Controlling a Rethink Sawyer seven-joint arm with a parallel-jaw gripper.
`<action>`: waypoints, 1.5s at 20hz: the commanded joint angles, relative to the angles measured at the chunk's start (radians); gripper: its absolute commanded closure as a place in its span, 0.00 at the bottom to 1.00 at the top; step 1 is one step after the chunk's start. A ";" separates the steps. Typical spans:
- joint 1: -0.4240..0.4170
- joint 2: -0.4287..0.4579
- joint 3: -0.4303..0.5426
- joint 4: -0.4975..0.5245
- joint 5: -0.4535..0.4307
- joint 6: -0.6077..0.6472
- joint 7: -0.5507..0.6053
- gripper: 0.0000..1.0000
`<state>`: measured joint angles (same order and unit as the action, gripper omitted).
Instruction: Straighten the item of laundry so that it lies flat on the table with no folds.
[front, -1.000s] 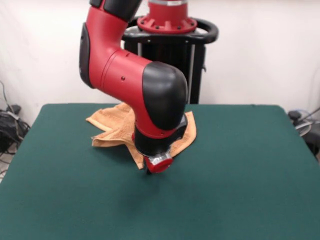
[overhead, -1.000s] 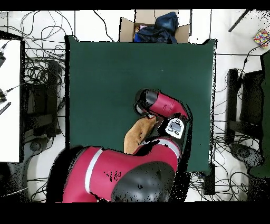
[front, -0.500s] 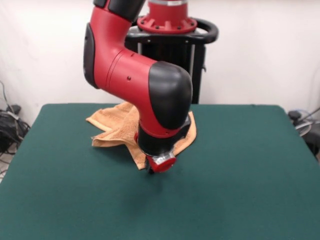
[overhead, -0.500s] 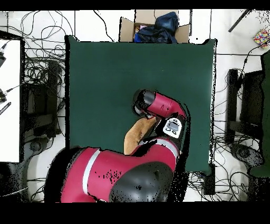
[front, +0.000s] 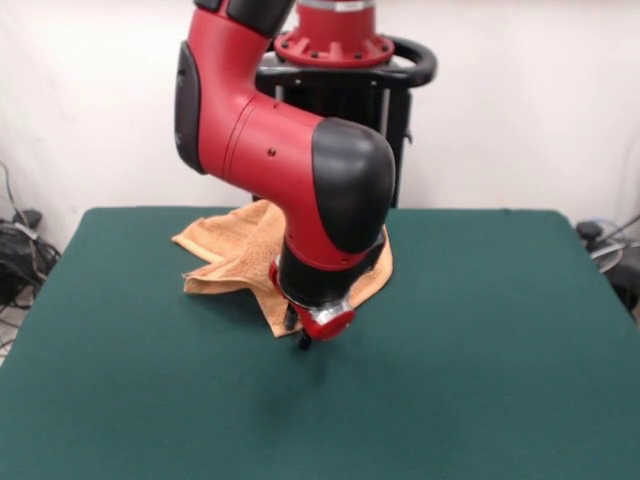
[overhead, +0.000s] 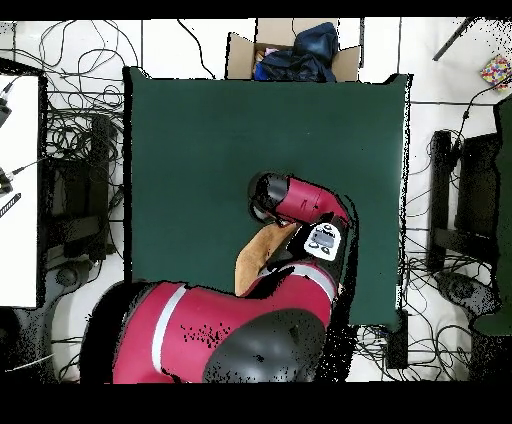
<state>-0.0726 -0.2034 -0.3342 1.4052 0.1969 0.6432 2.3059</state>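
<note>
My claw, grip unclear, hovers at the crumpled towel edge, frame centre; dragging could bunch it.

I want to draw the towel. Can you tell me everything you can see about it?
The towel is orange-tan and fuzzy, like terry cloth. It is not flat: it lies rumpled, with folds and overlapping layers, on the green table, toward the far side. Its left corner sticks out and a hemmed edge shows in front. The red and black arm hides its middle, and the claw hangs just past its near tip. Whether the claw touches it cannot be told.
</note>
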 joint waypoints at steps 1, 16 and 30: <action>0.063 0.120 0.212 0.034 -0.005 -0.062 0.052 0.00; 0.076 0.103 0.181 0.020 -0.029 0.057 0.074 0.00; 0.162 0.132 0.051 -0.011 -0.114 -0.019 0.121 0.00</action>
<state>0.0004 -0.1975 -0.3746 1.3955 0.1151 0.6360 2.3059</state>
